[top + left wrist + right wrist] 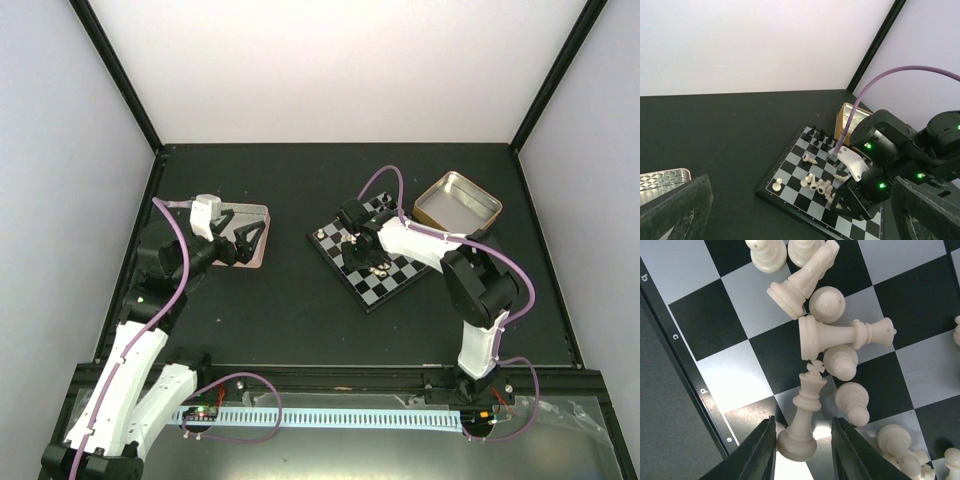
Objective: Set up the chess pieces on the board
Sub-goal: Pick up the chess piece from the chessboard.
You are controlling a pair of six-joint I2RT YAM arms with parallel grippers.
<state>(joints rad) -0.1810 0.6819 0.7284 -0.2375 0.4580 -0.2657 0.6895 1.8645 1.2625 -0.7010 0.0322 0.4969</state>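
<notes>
Right gripper [803, 422] is down on the board [715, 315], its two dark fingers [762, 450] standing either side of the base of a white king [805, 410]. Its left finger sits right against the base, while a thin gap shows on the other side, so I cannot tell whether the king is actually pinched. The king lies on its side at the board's lettered edge, near the "e" mark, and its cross touches the base of a tall white piece [840, 335] lying on its side. More white pieces are heaped just beyond and to the right, among them several pawns [852, 402], most of them upright.

From the left wrist camera, a group of black pieces [820, 137] stands at the board's far corner, and one white rook [776, 185] stands alone near the left edge.

Seen from above, the board sits turned at an angle, right of centre on the black table [280, 320], with an open silver tin [458, 205] just beyond it on the right.

Left gripper [240, 238] hangs over a second tin [262, 212] on the left, jaws spread wide and holding nothing.
</notes>
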